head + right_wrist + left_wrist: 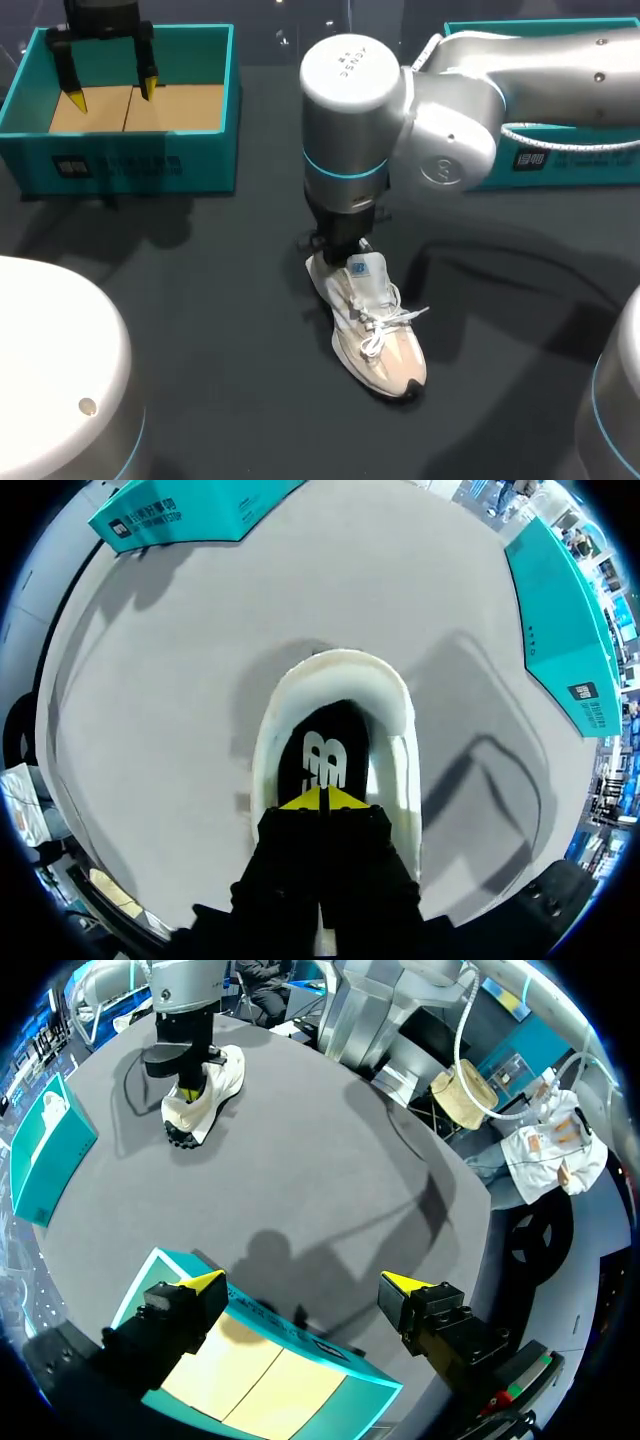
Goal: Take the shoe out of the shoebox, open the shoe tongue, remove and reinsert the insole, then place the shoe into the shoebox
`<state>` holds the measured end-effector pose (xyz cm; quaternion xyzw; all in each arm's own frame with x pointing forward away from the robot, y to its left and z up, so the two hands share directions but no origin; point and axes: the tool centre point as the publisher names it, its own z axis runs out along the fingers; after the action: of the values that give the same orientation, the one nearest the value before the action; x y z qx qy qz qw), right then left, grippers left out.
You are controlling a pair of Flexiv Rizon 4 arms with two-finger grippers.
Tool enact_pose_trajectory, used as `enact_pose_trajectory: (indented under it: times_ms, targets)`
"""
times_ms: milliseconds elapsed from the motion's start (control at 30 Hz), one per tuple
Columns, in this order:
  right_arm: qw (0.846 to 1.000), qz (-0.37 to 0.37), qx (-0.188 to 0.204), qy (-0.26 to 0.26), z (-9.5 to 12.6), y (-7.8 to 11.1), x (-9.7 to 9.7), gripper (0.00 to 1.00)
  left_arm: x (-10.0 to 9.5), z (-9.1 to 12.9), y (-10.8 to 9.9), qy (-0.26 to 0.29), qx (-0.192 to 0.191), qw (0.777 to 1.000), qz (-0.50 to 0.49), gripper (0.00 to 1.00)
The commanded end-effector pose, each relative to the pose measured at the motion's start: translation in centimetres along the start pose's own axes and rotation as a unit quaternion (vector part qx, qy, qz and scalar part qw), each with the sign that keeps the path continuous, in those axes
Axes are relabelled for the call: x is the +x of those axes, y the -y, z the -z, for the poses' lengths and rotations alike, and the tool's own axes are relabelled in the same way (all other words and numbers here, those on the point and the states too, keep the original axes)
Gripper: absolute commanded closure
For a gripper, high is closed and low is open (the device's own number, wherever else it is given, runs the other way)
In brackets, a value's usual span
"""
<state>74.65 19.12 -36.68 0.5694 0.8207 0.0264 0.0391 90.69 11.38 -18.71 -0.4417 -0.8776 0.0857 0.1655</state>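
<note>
Shoe [370, 320] lies on the counter [220, 300], away from the shoebox [130, 160]; right tool [322, 800] has its tips together in the heel opening over the insole [325, 750], left tool [303, 1281] stands apart above the box; insole likely best pinched at the heel edge and lifted slowly.

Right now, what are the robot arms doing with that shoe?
The white and beige lace-up sneaker sits on the dark table, outside its box. The right arm's end effector is poked down into the sneaker's heel opening, with its yellow tips pressed together right at the black insole. I cannot tell whether it is pinching the insole. The left arm's end effector hangs open over the teal cardboard shoebox, which has no shoe in it.
</note>
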Motion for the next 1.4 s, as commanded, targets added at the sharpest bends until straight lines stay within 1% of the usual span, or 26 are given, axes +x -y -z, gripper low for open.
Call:
enact_pose_trajectory:
  times_ms: [33,133,167,200,233,300,400,467,633,767,833,867,900,933,967,1200,1400]
  targets:
    - [1.0,-0.002,0.014,-0.006,0.6,-0.2,-0.4,1.0,0.1,0.0,0.0,0.0,-0.001,1.0,0.0,0.0]
    - [0.999,0.001,0.029,-0.014,0.8,-0.1,-0.4,1.0,0.1,0.0,0.0,0.0,-0.001,1.0,0.0,0.0]
    - [0.999,0.001,0.038,-0.017,0.9,-0.1,-0.4,0.96,0.1,0.0,0.0,0.0,-0.001,1.0,0.0,0.0]
    - [0.999,0.004,0.042,-0.017,1.0,0.0,-0.4,0.86,0.1,0.0,0.0,0.0,-0.001,1.0,0.0,0.0]
    - [0.999,0.005,0.046,-0.02,1.1,0.1,-0.3,0.81,0.1,0.0,0.0,0.0,-0.001,1.0,0.0,0.0]
    - [0.998,0.004,0.062,-0.02,1.2,0.2,-0.3,0.79,0.1,0.0,0.0,0.0,-0.001,1.0,0.0,0.0]
    - [0.997,0.01,0.074,-0.019,1.4,0.3,-0.3,0.79,0.1,0.0,0.0,0.0,-0.001,1.0,0.0,0.0]
    - [0.997,0.019,0.078,-0.02,1.6,0.4,-0.3,0.78,0.1,0.0,0.0,0.0,-0.001,1.0,0.0,0.0]
    - [0.996,0.026,0.088,-0.017,1.9,0.7,-0.7,0.61,0.1,0.0,0.0,0.0,-0.001,1.0,0.0,0.0]
    - [0.995,0.029,0.091,-0.021,1.9,1.2,-1.1,0.56,0.1,0.0,0.0,0.0,-0.001,1.0,0.0,0.0]
    - [0.995,0.031,0.094,-0.022,1.9,1.4,-1.2,0.5,0.1,0.0,0.0,0.0,-0.001,1.0,0.0,0.0]
    - [0.995,0.032,0.096,-0.023,1.9,1.5,-1.2,0.34,0.1,0.0,0.0,0.0,-0.001,1.0,0.0,0.0]
    - [0.995,0.033,0.096,-0.023,1.9,1.5,-1.2,0.22,0.1,0.0,0.0,0.0,-0.001,1.0,0.0,0.0]
    - [0.994,0.033,0.098,-0.023,2.0,1.6,-1.2,0.04,0.1,0.0,0.0,0.0,-0.001,1.0,0.0,0.0]
    - [0.994,0.032,0.099,-0.022,2.0,1.7,-1.2,0.0,0.1,0.0,0.0,0.0,-0.001,1.0,0.0,0.0]
    - [0.994,0.026,0.107,-0.024,2.4,2.2,-1.4,0.0,0.1,0.0,0.0,0.0,-0.001,1.0,0.0,0.0]
    - [0.994,0.02,0.108,-0.021,2.9,2.5,-1.0,0.0,0.1,0.0,0.0,0.0,-0.001,1.0,0.0,0.0]
